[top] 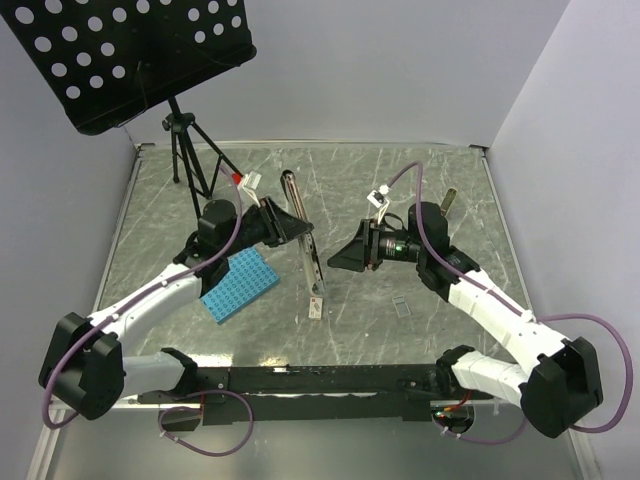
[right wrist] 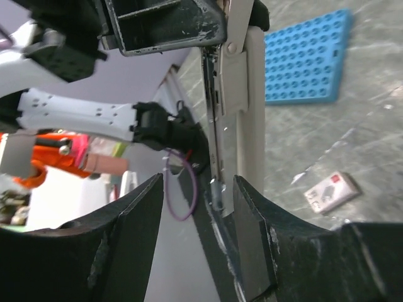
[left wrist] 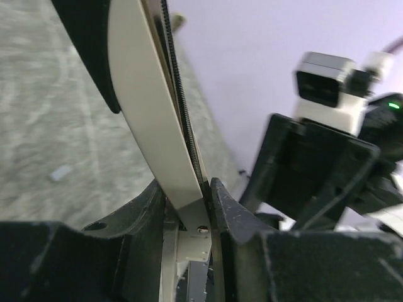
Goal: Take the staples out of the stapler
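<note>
The stapler point(top: 310, 262) is a slim body with a silvery-white top, swung open and held off the table near the middle. My left gripper point(top: 298, 228) is shut on it near the hinge. In the left wrist view the white top point(left wrist: 157, 126) runs up from between the closed jaws of that gripper point(left wrist: 189, 192). My right gripper point(top: 342, 256) is open just right of the stapler. In the right wrist view the stapler's lower end point(right wrist: 234, 132) hangs between the spread jaws of the right gripper point(right wrist: 198, 189), close to the right finger point(right wrist: 252, 214). I cannot tell if they touch.
A blue studded plate point(top: 238, 284) lies under the left arm. A small white box with a red mark point(top: 316, 306) lies below the stapler, and a small clear piece point(top: 403, 305) to its right. A black music stand point(top: 140, 50) on a tripod point(top: 185, 150) stands at the back left.
</note>
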You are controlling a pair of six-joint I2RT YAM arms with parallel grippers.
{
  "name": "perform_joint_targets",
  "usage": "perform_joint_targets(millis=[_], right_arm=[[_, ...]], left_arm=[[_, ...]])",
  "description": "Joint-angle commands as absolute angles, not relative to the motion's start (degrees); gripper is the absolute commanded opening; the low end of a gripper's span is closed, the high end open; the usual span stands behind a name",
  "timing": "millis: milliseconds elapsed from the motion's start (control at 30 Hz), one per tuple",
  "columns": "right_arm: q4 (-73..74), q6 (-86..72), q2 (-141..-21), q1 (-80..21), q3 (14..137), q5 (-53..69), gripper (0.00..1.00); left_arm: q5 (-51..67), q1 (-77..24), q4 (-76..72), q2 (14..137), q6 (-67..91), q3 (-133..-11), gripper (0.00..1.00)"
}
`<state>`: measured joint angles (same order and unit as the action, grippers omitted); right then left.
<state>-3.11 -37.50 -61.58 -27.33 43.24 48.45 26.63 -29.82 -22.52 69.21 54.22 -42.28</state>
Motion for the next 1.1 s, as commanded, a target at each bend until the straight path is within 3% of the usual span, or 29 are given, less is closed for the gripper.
perform_joint_targets(millis=[0,167,300,733,1067], right_arm=[[3.0,-32.5,-61.4,-27.1,46.8,43.4,0.56],[2.3,-30.4,-63.2,-27.7,46.5,40.0,0.55],[2.0,-29.2,-67.8,-27.7,47.5,39.2,0.54],[2.7,-28.6,-67.7,-27.5,43.4,35.5,0.54],[2.3,-29.7,-61.7,-27.1,38.0,32.0,0.54]], left_arm=[[18.2,-29.7,-16.0,67.8,47.8,-48.0,0.01],[7.7,-30.8,-4.8,71.0,46.1,-53.5,0.01],[-8.5,-34.6,6.4,76.1,43.9,-61.4,0.01],[-45.1,-43.0,39.5,103.7,44.4,-90.8,0.01],[-56.3,-46.8,50.9,116.8,47.6,-100.3,0.01]])
